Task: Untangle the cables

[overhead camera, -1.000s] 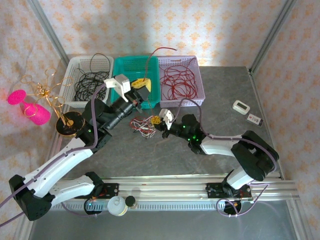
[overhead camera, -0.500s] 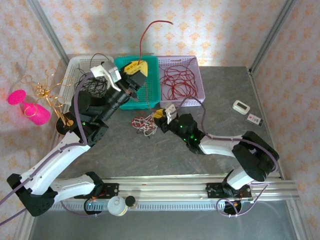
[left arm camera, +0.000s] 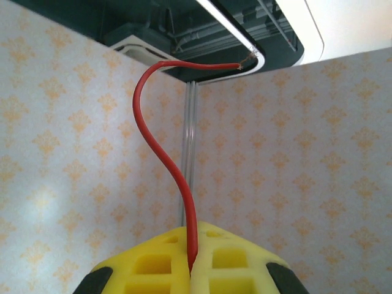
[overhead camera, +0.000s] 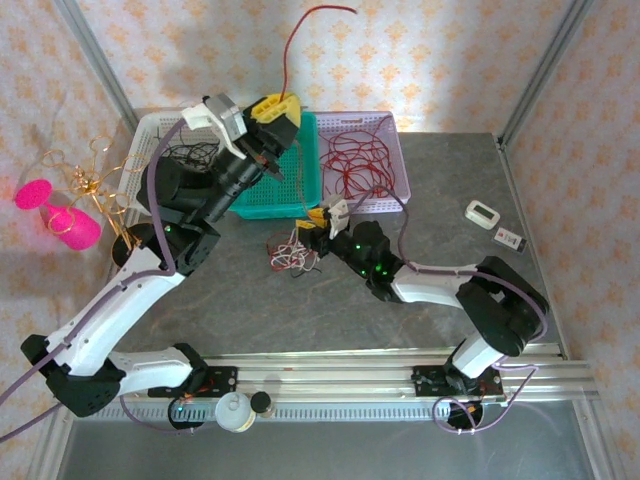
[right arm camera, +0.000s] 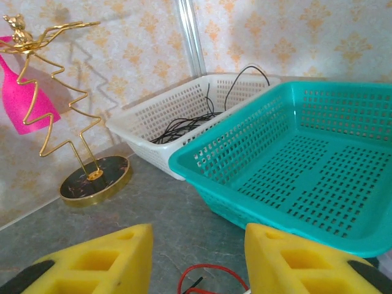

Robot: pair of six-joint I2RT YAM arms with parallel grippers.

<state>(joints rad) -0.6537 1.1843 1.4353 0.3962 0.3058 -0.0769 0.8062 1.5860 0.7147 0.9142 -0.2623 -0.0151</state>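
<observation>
High over the teal basket [overhead camera: 305, 175] the left hand [overhead camera: 275, 108] is clenched, just in front of it the right hand [overhead camera: 322, 222] sits released by the tangle [overhead camera: 290, 252], and the pinched red cable [overhead camera: 292, 45] pokes upward: seemingly one strand being drawn out, next needing the rest pinned down.

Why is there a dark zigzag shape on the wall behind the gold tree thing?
Right wrist view: it is the gold wire stand's shadow on the wall. Left wrist view: the ceiling light strip glares white above the red cable.
</observation>
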